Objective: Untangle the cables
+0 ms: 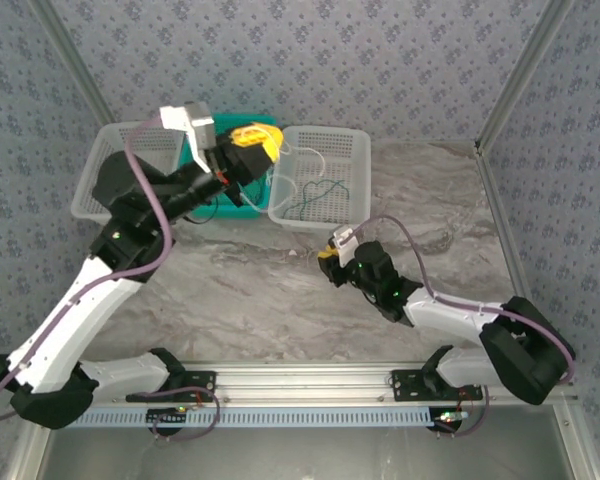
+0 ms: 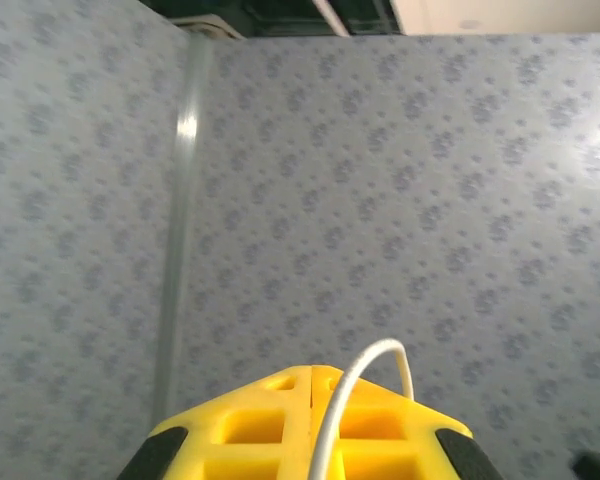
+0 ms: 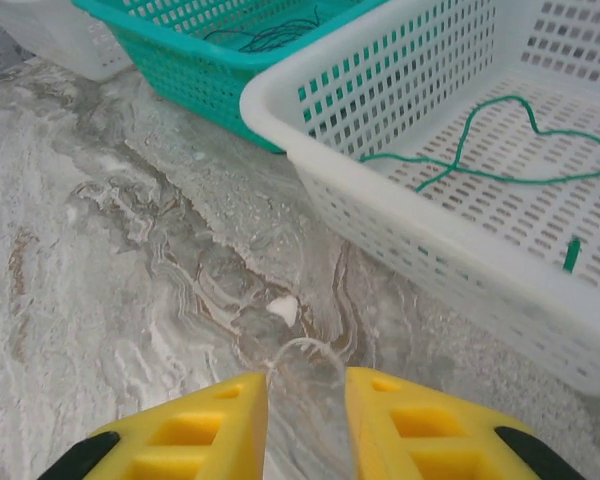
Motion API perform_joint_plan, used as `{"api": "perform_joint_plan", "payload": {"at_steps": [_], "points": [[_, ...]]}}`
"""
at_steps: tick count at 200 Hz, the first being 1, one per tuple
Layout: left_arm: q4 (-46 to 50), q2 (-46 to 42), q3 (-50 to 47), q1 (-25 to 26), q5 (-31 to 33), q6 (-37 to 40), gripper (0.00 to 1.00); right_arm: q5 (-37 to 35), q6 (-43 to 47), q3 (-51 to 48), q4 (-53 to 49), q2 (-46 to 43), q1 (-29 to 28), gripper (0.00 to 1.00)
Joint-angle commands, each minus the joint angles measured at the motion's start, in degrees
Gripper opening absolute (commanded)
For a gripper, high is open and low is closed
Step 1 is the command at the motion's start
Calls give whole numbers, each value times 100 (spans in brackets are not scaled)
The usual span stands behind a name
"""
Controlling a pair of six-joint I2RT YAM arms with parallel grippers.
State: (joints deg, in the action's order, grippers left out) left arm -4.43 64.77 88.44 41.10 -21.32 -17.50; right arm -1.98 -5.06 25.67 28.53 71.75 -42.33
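The overhead camera shows the left gripper [image 1: 250, 141] lifted high over the teal basket [image 1: 242, 212]. A pale cable [image 1: 283, 160] dangles from it in the air above the white basket [image 1: 325, 131] on the right. The left wrist camera adds the detail that the height hides: the yellow fingers [image 2: 250, 425] are pressed fully together, and the pale cable arches up from the seam between them against the patterned wall.

From above, the right gripper [image 1: 327, 262] sits low over the marble table [image 1: 230, 290], just in front of the white basket. Its jaws are too small there to read. The right wrist camera shows them a narrow gap apart, with a clear loop of cable [image 3: 310, 350] standing between the fingers and meeting both inner faces. It is not actually pinched.

That same camera shows a green cable [image 3: 523, 99] lying loose on the white basket's floor and dark green cables [image 3: 275, 38] bunched in the teal basket. A second white basket [image 1: 110, 180] stands at the far left in the overhead view
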Motion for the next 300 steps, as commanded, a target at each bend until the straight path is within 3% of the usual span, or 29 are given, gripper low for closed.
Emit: {"api": "perform_joint_plan", "payload": {"at_steps": [1,13,41,83,119,149,228,237,266,284,300], "points": [[1335,-7,684,-269,1222,817,0,-233,-355,-270,-120,-446,-46,29],[1650,67,918,-623,1417,994,0,-313,-420,-283,-412,-777,-78,36],[1895,326,1236,-1736,1323,1162,0,-413,-467,28,-1571,-1722,-109,69],[2121,1135,1480,-3404,1225,1171,0,-926,-650,458,-2782,-3080,-101,89],[2020,2062,1682,-4594,904,963,0,-826,-757,669,-3054,-3742,-77,92],[1963,2888,2113,-5212,657,810,0,-747,-872,974,-3462,-3705,-70,92],[1984,5026,2944,-6175,-286,-237,0,-740,-1203,1229,-3899,-3693,-60,91],[2136,5180,2984,-6176,-335,-158,6,-751,-1241,1245,-3956,-3701,-65,91],[2546,5245,2760,-6176,-186,-215,41,-829,-1364,1243,-4014,-3737,-58,91],[2208,4767,2056,-6167,-6,-375,52,-855,-1427,1256,-3979,-3733,-55,91],[1772,4191,1476,-6157,96,-501,53,-878,-1436,1256,-3961,-3722,-52,91]]}}
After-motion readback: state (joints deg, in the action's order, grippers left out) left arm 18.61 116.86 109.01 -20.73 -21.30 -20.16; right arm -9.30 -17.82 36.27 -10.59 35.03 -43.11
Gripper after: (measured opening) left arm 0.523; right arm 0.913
